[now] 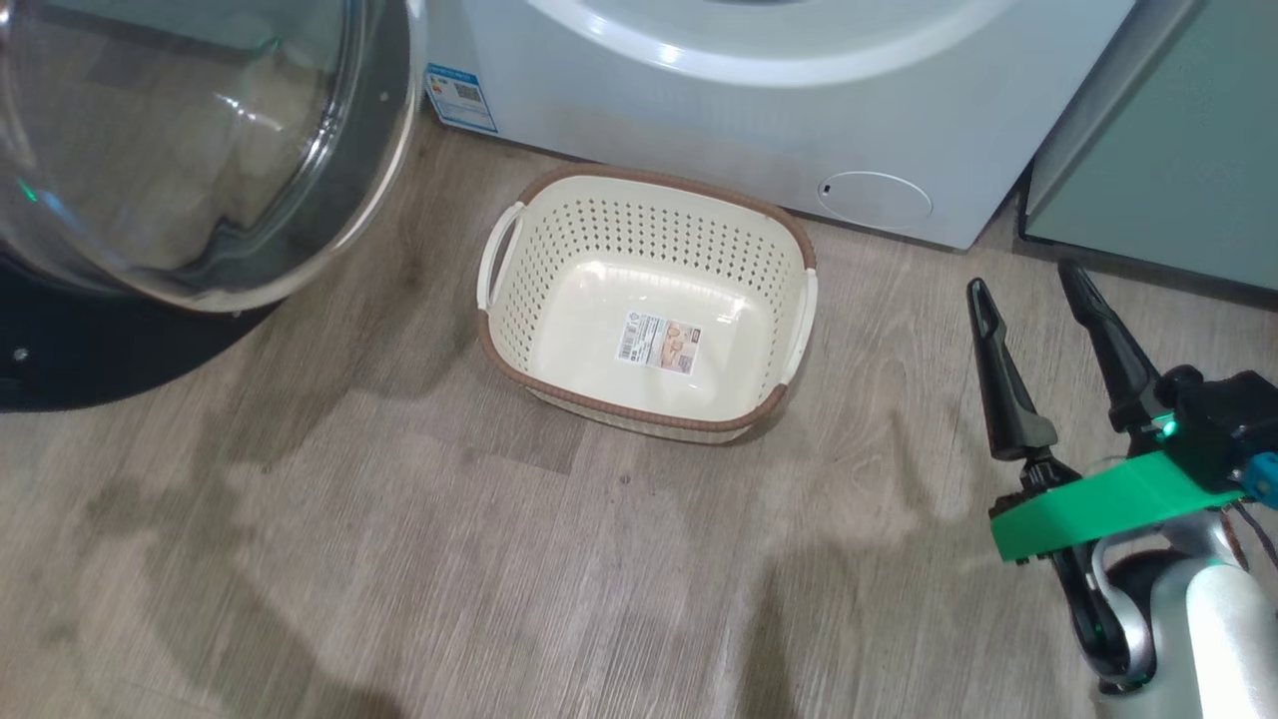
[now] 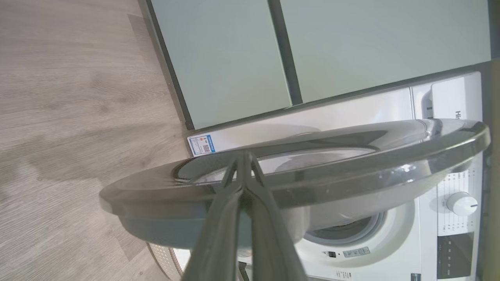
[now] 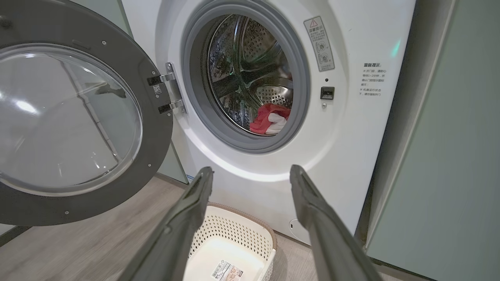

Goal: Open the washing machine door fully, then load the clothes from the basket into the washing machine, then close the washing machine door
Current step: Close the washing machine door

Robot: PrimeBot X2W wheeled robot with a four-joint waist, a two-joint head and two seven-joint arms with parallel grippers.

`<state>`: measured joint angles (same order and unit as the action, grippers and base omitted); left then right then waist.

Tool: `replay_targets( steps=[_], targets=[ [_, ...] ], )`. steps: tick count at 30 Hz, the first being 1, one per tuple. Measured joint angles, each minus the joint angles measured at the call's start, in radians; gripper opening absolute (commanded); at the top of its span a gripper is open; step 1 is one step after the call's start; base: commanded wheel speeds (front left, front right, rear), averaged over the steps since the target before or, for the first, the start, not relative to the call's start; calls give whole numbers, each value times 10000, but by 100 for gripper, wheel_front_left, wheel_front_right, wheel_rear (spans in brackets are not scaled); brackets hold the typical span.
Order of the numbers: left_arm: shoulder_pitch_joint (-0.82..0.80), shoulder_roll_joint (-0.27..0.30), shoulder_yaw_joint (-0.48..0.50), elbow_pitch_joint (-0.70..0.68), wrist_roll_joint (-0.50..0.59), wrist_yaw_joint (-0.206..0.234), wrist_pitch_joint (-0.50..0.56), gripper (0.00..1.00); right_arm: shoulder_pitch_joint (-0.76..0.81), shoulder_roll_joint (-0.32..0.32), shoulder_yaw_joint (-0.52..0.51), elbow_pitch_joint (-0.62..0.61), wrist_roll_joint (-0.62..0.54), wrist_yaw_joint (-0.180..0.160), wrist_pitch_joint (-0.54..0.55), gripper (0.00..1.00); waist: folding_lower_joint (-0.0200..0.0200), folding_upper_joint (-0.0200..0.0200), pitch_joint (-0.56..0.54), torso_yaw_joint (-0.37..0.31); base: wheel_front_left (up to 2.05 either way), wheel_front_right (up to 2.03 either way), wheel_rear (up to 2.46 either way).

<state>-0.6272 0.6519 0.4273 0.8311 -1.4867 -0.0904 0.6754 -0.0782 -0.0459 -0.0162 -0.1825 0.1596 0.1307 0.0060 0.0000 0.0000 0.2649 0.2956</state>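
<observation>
Red clothes (image 3: 269, 119) with white trim, crumpled in steel drum (image 3: 242, 66).

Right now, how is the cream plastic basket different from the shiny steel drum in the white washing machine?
The cream plastic basket is empty; the steel drum holds the red and white clothes. The basket opens upward on the wooden floor; the drum opens sideways inside a grey rubber gasket. Both have walls full of little holes.
</observation>
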Motion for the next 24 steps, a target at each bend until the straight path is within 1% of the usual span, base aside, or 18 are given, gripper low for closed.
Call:
replay_targets(
  steps=[4,5,12,21,24],
  targets=[
    [298,-244,115,-431,-366,-61,339,0,4,0,15,63,56,0,-2,100,0,0,-110,27,0,0,0],
    [443,-364,144,-698,-545,-123,662,0,9,0,29,81,88,0,-8,100,0,0,-149,19,0,0,0],
    [1231,-635,90,-1799,-993,-194,1804,0,73,0,2,171,176,0,-107,100,0,0,-261,-98,0,0,0],
    [2110,-1152,167,-3862,-2069,105,3317,0,70,0,-63,240,270,0,-328,100,0,0,-196,-282,0,0,0],
    [2542,-1250,36,-4640,-2121,157,3707,0,63,0,-63,297,374,0,-418,100,0,0,-146,-383,0,0,0]
  ],
)
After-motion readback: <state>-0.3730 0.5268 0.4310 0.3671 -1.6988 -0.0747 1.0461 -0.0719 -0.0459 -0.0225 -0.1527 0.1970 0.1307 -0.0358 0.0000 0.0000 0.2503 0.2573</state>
